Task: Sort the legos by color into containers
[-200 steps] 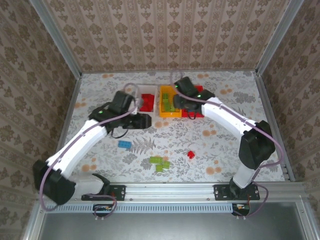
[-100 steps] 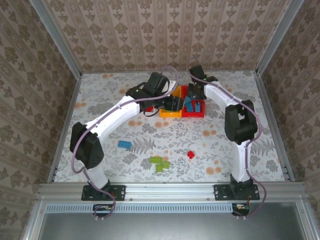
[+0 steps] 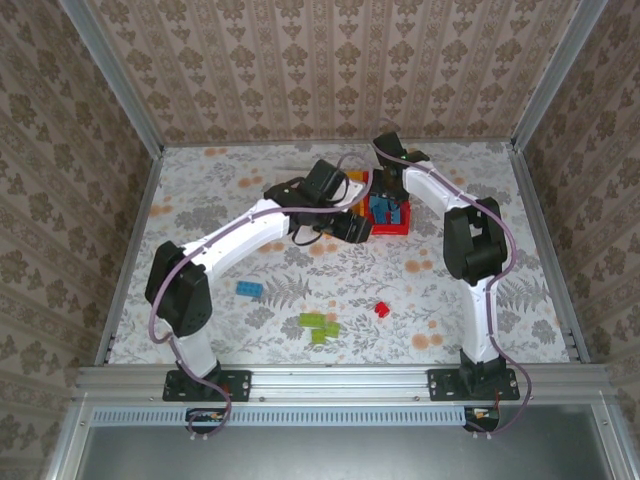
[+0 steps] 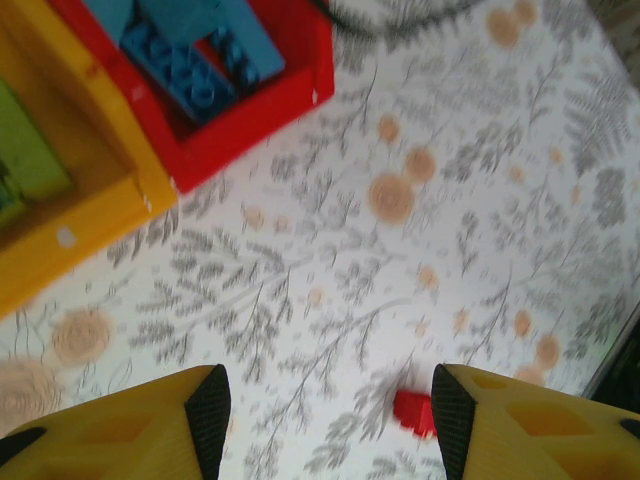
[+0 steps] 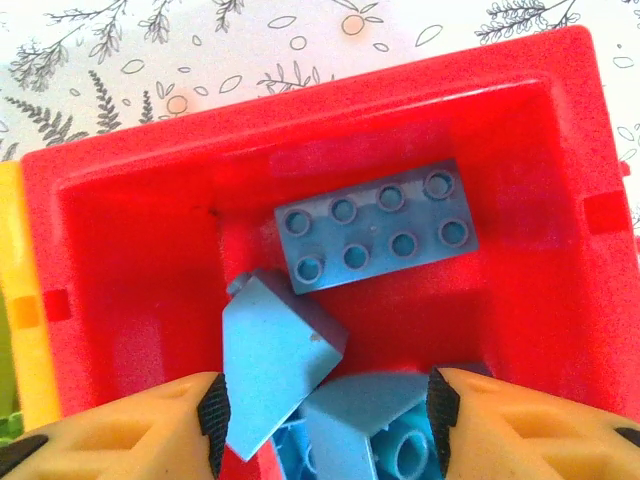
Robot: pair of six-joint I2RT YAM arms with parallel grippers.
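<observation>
Seen from overhead, both arms reach to the bins at about 1 o'clock from the centre of the floral table (image 3: 200, 200). The right gripper (image 5: 325, 412) hangs over the red bin (image 5: 130, 280) with its yellow fingers spread and nothing pinched between them. Blue bricks lie in the bin below it: a flat eight-stud blue brick (image 5: 375, 238) at 12 o'clock from the fingers and a sloped blue brick (image 5: 275, 365) at 10 o'clock, close against one pad. The left gripper (image 4: 322, 400) hovers over bare tabletop, jaws apart and empty. In its camera the red bin sits at 11 o'clock and the yellow bin (image 4: 90, 230), touching it, at 10 o'clock with a green brick (image 4: 30, 150) inside. A loose red brick (image 4: 413, 412) lies on the table at 5 o'clock, just beside one fingertip. Overhead, a blue loose brick (image 3: 249, 289) rests at 8 o'clock from the table's centre and a cluster of green bricks (image 3: 320, 326) at 6 o'clock.
</observation>
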